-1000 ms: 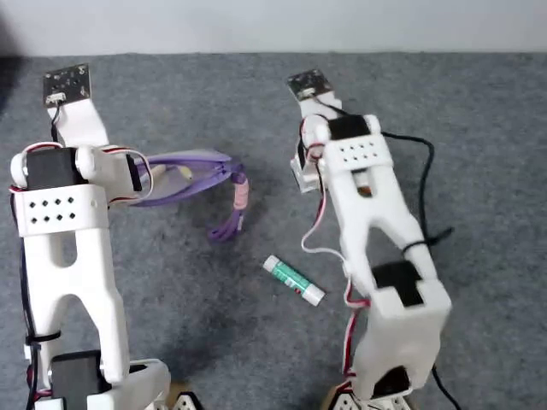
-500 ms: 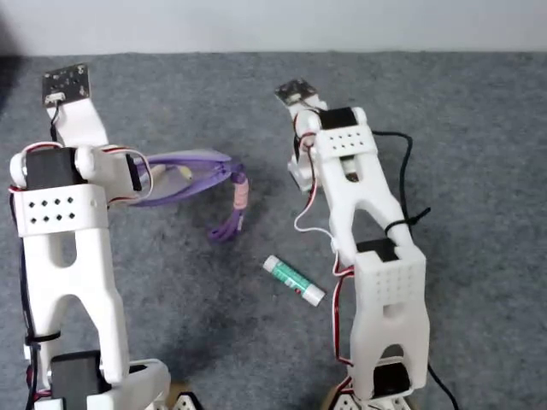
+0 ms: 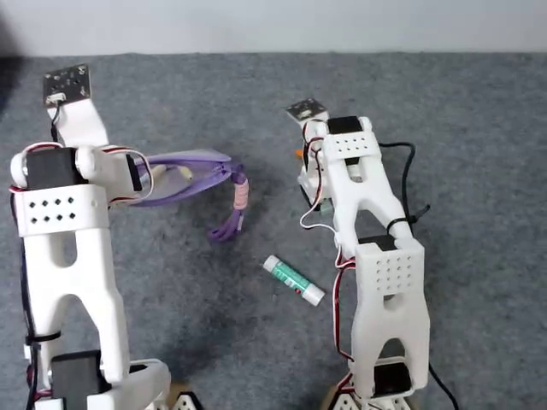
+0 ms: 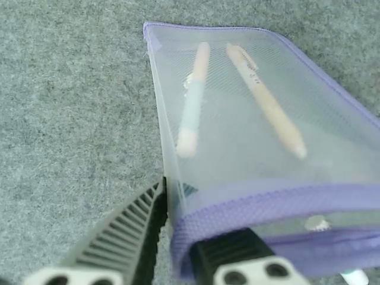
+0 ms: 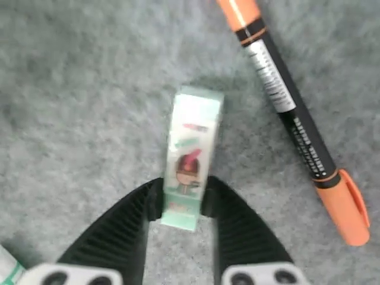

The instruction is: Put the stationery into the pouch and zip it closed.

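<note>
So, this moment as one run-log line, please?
left gripper: shut on pouch | right gripper: shut on eraser | glue stick, orange marker: loose

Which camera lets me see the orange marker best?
The right wrist view: the orange marker lies almost whole on the carpet beside the mint-green item in the right gripper. The high view gives just an orange speck beside that arm.

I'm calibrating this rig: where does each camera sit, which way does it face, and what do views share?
High view: fixed above the table, facing down; the left arm and right arm show.
Left wrist view: on the left wrist, facing along the left gripper, shut on the purple pouch.
Right wrist view: on the right wrist, facing down past the right gripper, shut on a mint eraser beside an orange marker.
Shared: high and left wrist views both show the purple pouch.
</note>
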Motion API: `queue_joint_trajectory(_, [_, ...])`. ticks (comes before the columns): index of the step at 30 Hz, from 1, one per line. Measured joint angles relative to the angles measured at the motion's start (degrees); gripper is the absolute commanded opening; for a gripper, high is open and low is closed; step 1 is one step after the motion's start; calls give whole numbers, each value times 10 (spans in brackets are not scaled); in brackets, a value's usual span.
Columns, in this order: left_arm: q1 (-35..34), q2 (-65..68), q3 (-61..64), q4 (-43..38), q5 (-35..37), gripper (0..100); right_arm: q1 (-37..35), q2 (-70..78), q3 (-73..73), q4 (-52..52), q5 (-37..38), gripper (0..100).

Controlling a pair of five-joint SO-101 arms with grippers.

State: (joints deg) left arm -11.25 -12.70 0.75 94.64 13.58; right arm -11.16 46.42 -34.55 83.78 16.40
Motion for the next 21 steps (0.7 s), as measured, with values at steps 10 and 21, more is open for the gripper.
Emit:
queue_joint_trajectory(10, [0, 0, 0, 0, 0, 12, -3, -47, 0, 84, 0, 8])
queue_joint_trajectory(21, [0, 0, 0, 0, 0, 12, -26, -277, 52, 165, -49, 8])
